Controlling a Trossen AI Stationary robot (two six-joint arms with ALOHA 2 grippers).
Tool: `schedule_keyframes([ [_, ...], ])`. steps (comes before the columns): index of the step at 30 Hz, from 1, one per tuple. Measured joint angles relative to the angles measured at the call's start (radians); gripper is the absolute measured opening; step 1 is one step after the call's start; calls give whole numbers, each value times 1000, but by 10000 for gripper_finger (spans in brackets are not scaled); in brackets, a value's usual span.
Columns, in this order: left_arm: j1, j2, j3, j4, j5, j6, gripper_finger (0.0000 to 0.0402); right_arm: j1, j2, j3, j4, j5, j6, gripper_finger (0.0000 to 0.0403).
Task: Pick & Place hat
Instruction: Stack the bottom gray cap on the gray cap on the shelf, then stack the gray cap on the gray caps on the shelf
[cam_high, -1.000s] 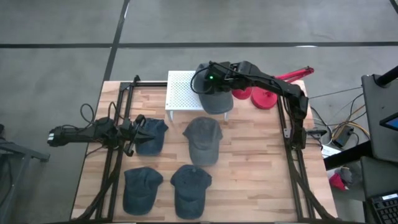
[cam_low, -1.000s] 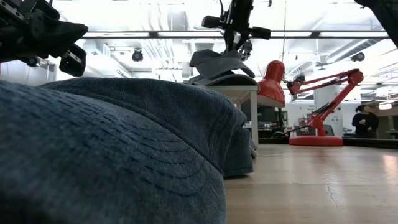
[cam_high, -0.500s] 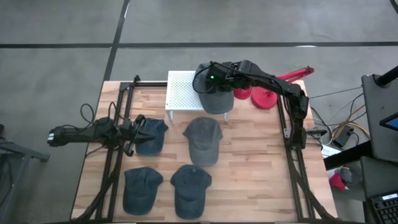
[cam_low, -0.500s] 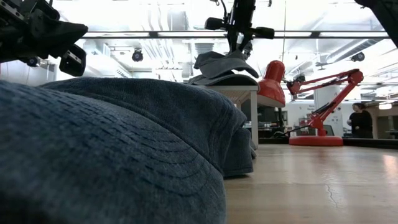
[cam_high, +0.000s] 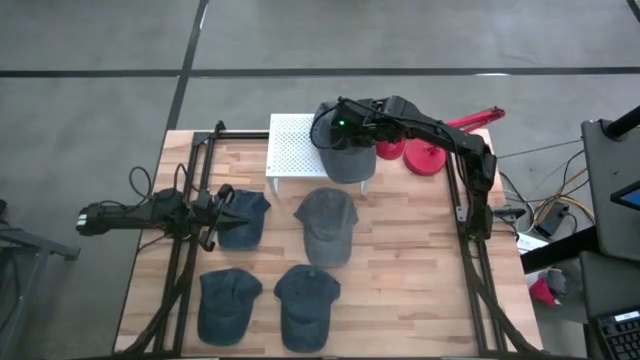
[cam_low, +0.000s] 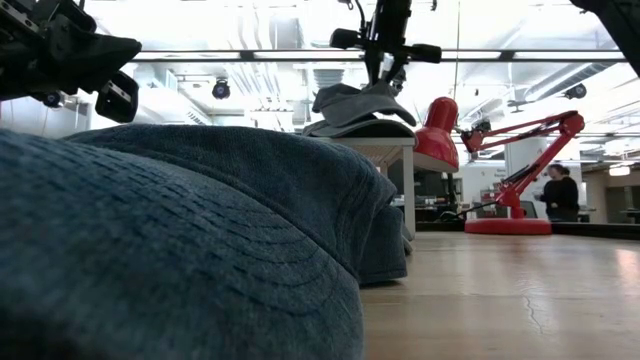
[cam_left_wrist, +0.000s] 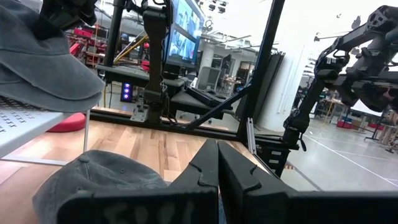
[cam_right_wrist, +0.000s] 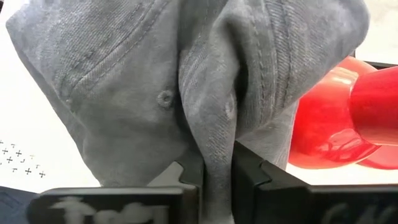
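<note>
A grey cap lies on the right part of a white perforated stand. Its brim and lower edge rest on another cap on the stand top. My right gripper stands over its crown, slightly open on the cloth, seen close in the right wrist view. My left gripper waits near the table's left side, above a blue cap. Its fingers are shut and it touches nothing. My right gripper pinches a raised fold of the grey cap's crown between its two fingers. It comes from above, pointing down. The crown is drawn up under the gripper while the lower part of the cap stays on the other cap.
Another grey cap lies mid-table, and two blue caps lie near the front edge. A red desk lamp stands right of the stand. A black frame runs along both table sides. A person is far behind.
My right gripper has shifted slightly toward the table's right and opened a little, still on the crown. The pinched top of the grey cap has moved with it, and the brim has stayed on the other cap.
</note>
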Motion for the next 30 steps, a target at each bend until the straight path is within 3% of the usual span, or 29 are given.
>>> schedule_keyframes([
  [16, 0, 0, 0, 0, 0, 0, 0, -1, -1, 6, 0, -49, 1, 148],
  [24, 0, 0, 0, 0, 0, 0, 0, 2, -6, 80, -50, -122, -1, 160],
  [30, 0, 0, 0, 0, 0, 2, 0, 32, -6, 149, -69, -240, -22, 150],
])
